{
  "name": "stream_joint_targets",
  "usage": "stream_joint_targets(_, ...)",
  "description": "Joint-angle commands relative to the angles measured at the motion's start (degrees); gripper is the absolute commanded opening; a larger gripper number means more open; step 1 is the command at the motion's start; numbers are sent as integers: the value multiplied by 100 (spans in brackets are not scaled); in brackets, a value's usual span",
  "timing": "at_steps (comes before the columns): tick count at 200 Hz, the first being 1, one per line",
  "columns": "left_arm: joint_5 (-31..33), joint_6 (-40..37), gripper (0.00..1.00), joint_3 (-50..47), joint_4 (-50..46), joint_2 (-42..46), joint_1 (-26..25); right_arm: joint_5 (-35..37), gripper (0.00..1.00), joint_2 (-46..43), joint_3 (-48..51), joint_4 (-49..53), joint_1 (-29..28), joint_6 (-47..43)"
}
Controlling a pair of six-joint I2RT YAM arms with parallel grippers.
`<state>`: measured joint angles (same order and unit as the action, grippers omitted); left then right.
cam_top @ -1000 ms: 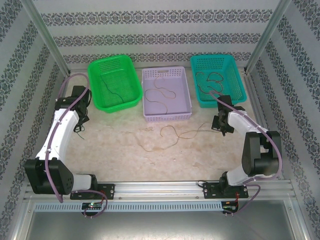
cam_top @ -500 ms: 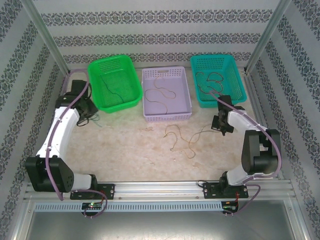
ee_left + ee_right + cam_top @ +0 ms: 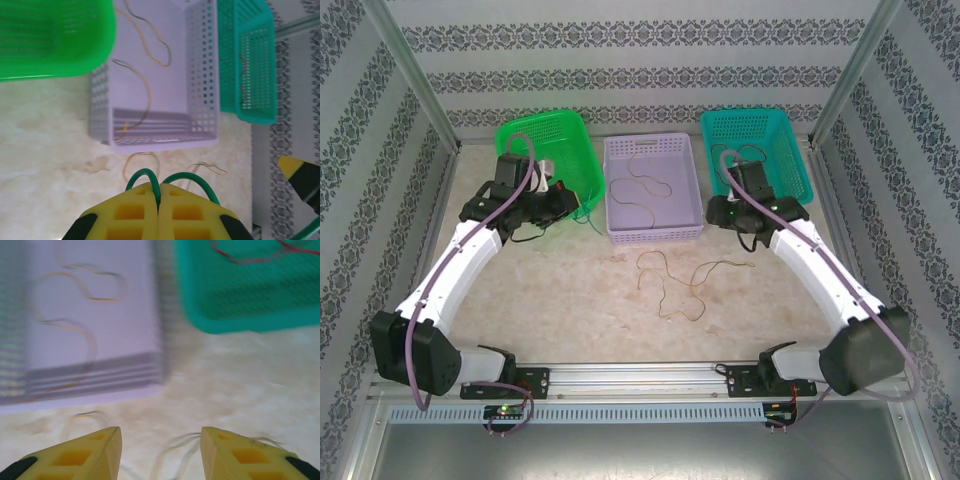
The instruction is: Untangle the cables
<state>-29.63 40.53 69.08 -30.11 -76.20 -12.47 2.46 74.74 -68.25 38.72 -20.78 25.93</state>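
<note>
Having swung inward, left pincer (image 3: 159,194) clamps green cable (image 3: 192,175).

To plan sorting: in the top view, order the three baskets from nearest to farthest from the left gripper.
1. Green basket, beside the left gripper, on the left.
2. Purple basket, in the middle.
3. Teal basket, on the right.

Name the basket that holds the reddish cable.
The teal basket, rightmost of the three: a reddish cable lies inside, whereas the lavender basket holds yellowish cable.
</note>
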Motion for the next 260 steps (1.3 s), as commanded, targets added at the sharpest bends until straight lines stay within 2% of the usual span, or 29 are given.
stream_joint_targets(1, -543, 291, 0, 249, 579, -245, -163, -928, 44, -109, -99, -519, -639, 423)
stream_joint_targets(22, -620, 481, 0, 333, 766, -380, -249, -2377, 44, 31, 58, -1896, -991, 1024)
stream_joint_targets(52, -917, 777, 0, 449, 1015, -571, -317, -3193, 47, 552, -53, -2793, -1300, 1566)
stream_joint_targets(75, -1147, 834, 0, 588, 1005, -700, -343, -3634, 45, 961, -90, -3150, -1315, 2051)
stream_joint_targets(129, -1339, 748, 0, 747, 804, -865, -414, -4045, 45, 1460, -350, -3263, -1341, 2080)
stream_joint_targets(150, -1347, 730, 0, 773, 778, -913, -423, -4036, 43, 1560, -339, -3240, -1393, 2058)
stream_joint_targets(165, -1390, 741, 0, 801, 792, -930, -439, -3962, 35, 1610, -293, -3195, -1389, 2056)
stream_joint_targets(177, -1450, 729, 0, 833, 796, -926, -454, -3875, 23, 1648, -289, -3139, -1394, 2019)
stream_joint_targets(192, -1496, 637, 0, 870, 670, -905, -458, -3664, 0, 1655, -413, -2730, -1341, 1741)
stream_joint_targets(213, -1554, 255, 0, 998, 153, -871, -482, -2927, 0, 1400, -639, -1700, -1135, 916)
stream_joint_targets(260, -1633, -885, 0, 1144, -1207, -899, -871, -2007, 0, 1184, -1204, -143, -674, -1069)
